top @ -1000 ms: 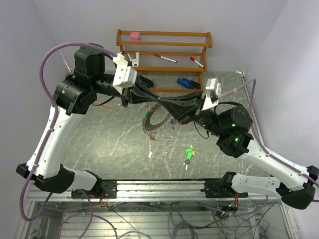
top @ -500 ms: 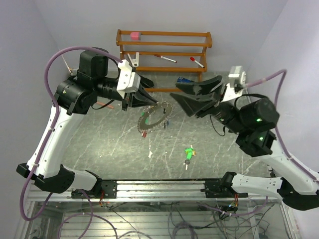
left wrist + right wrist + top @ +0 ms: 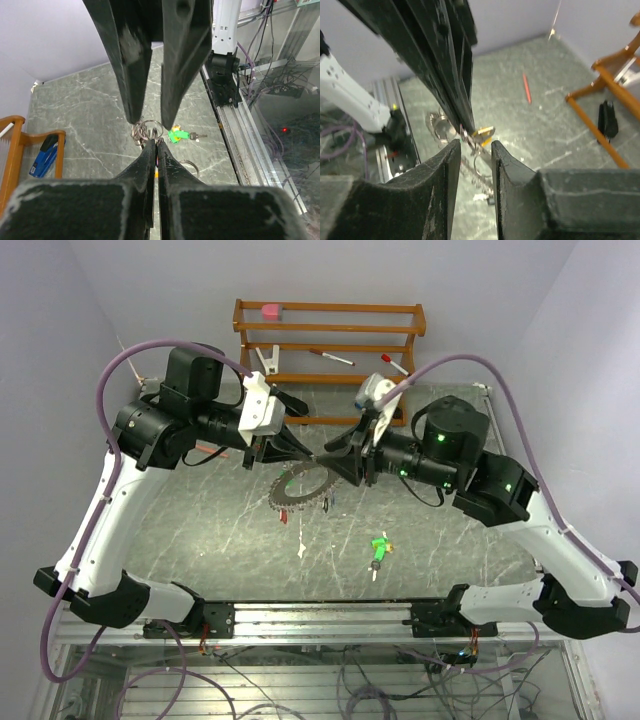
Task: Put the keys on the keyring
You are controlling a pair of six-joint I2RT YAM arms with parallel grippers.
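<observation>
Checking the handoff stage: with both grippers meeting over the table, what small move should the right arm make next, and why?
Probably close the right gripper on the keyring just beside the left gripper. The left is shut on the hanging ring, the right's jaws stand apart facing that spot, and a green key lies loose on the table.
</observation>
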